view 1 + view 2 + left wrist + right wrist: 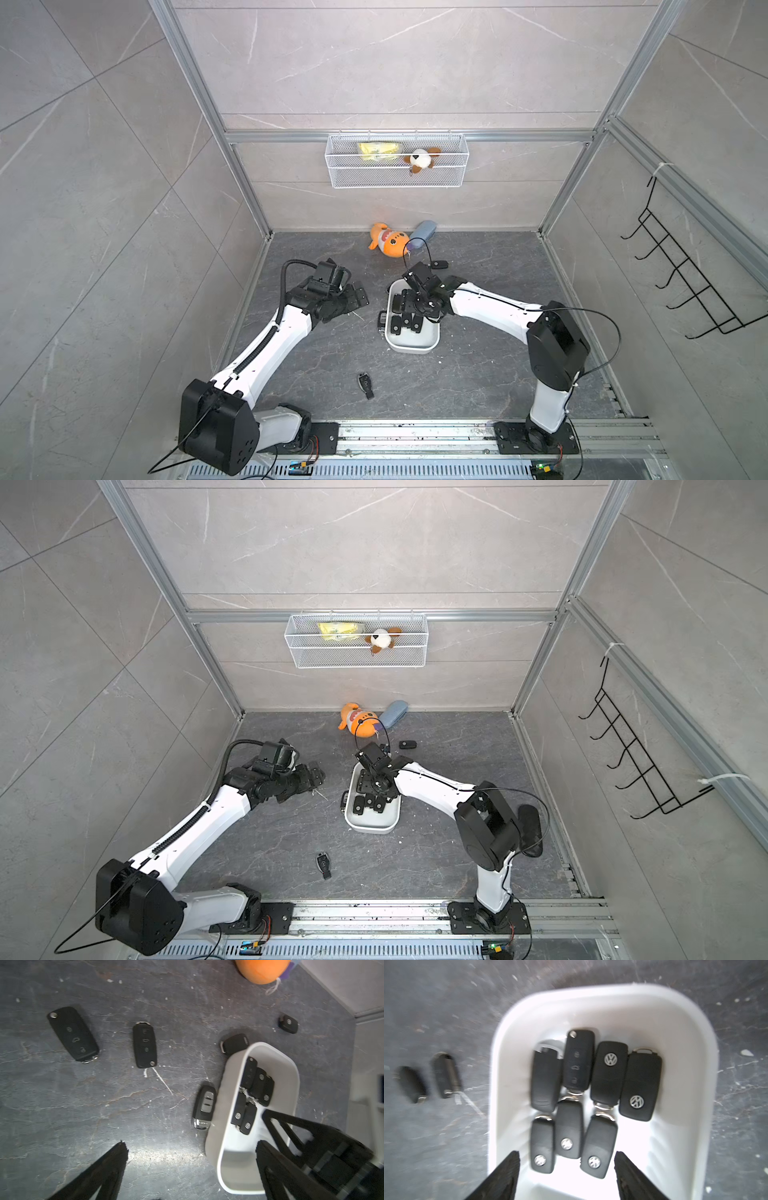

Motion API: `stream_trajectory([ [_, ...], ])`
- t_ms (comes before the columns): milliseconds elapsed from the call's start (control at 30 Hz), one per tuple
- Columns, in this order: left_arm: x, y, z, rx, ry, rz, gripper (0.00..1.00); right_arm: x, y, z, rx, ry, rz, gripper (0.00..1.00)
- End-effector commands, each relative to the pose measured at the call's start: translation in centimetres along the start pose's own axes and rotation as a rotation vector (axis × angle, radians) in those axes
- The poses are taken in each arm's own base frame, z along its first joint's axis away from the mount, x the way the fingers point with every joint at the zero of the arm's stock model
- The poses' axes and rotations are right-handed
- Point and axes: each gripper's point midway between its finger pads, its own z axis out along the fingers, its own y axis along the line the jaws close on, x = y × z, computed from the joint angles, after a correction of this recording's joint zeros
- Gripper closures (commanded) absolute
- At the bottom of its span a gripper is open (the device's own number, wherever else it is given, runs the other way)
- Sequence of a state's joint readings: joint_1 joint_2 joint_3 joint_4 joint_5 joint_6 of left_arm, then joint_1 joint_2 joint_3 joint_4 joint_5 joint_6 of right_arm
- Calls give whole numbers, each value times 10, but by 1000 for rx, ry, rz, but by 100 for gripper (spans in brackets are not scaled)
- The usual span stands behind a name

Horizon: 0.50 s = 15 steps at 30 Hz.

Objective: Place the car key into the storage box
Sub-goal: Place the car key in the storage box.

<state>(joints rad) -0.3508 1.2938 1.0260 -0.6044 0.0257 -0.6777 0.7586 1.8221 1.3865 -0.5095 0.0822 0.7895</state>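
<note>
The storage box [411, 350] sat near the middle of the bench [478, 374], its long side running 12 to 6 o'clock. Seven black car keys [609, 1074] lay flat on its floor, packed side by side in two rough rows, several touching, most with the badge side up.

The right pincer [566, 1154] hung directly above the box, pointing down into it, its jaws spread apart with nothing between them. The keys sat below the fingertips, apart from them.

The left pincer [191, 1144] hovered at 9 o'clock from the box, over bare bench, its jaws wide apart and empty.

Other keys lay outside the box. A silver-buttoned key [204, 1105] rested just beside the box's wall at 9 o'clock. A lone key [365, 384] lay at 7 o'clock, well apart from the box, and a small key [440, 264] lay at 1 o'clock. Two flip keys [73, 1033] showed in the left wrist view, buttons up, apart from each other and from the box.

An orange plush toy [388, 243] and a blue-grey case [423, 233] lay at 12 o'clock, near the back wall.
</note>
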Motion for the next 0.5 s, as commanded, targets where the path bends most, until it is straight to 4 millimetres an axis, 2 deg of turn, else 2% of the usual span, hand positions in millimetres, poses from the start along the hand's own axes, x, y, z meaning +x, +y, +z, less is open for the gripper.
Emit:
stream_trajectory([
  [0, -4, 23, 13, -70, 22, -8, 2, -9, 23, -21, -132, -48, -22, 11],
  [33, -6, 27, 18, -81, 26, -12, 3, -11, 27, -27, -159, -61, -24, 2],
  [67, -8, 31, 22, -93, 29, -13, 5, -12, 29, -31, -174, -68, -28, 1],
  [233, -20, 45, 52, -161, 58, -14, 15, -16, 39, -52, -230, -106, -50, 0],
  [467, -34, 49, 95, -223, 108, 24, 23, -13, 27, -65, -207, -125, -56, 0],
])
